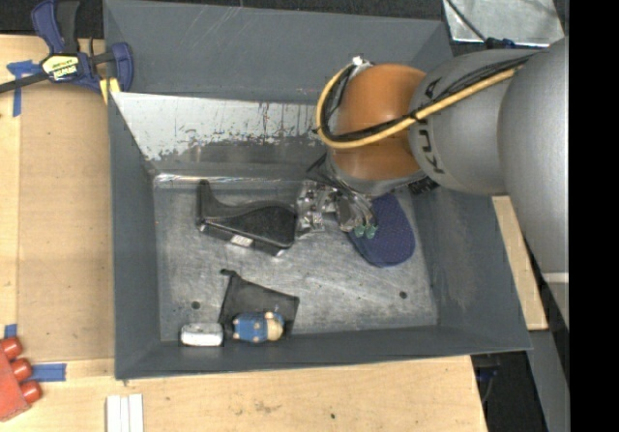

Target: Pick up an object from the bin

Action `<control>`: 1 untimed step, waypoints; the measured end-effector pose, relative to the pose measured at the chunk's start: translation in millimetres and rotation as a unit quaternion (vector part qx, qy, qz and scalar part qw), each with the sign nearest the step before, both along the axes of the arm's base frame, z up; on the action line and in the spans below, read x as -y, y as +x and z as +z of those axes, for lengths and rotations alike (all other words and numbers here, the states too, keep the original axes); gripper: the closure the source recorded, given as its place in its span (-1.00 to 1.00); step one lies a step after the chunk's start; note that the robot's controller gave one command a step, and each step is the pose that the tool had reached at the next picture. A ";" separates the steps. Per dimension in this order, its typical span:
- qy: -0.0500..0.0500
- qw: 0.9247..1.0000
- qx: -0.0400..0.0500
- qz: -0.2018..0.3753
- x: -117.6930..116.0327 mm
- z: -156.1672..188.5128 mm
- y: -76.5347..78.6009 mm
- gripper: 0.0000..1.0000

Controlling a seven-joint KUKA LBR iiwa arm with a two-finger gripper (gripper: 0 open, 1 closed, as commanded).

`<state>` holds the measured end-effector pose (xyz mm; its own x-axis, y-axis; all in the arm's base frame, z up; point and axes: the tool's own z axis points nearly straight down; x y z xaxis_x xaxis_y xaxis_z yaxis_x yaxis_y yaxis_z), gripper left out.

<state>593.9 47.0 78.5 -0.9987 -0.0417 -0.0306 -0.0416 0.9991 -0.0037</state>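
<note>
Fingers [314, 211] spread, empty, just beside the flat black plastic wedge [253, 223]; shift gripper [336, 213] over it, lower squarely, then close.

blue oval thing [392, 239]: partly under arm [484, 130] | kind unclear, perhaps cloth

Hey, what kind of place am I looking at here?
Most likely a robotics lab's bin-picking test setup: a grey metal bin holds a few odd loose things, such as a black flat object and a small blue toy, and a robot arm has its claw down inside it.
</note>
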 end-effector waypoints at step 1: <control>0.000 1.000 -0.010 0.001 -1.7 -4.0 -5.0 -1.00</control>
<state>589.0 48.7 74.5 -0.9990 -0.0445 -0.0105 -0.0445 0.9990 -0.0019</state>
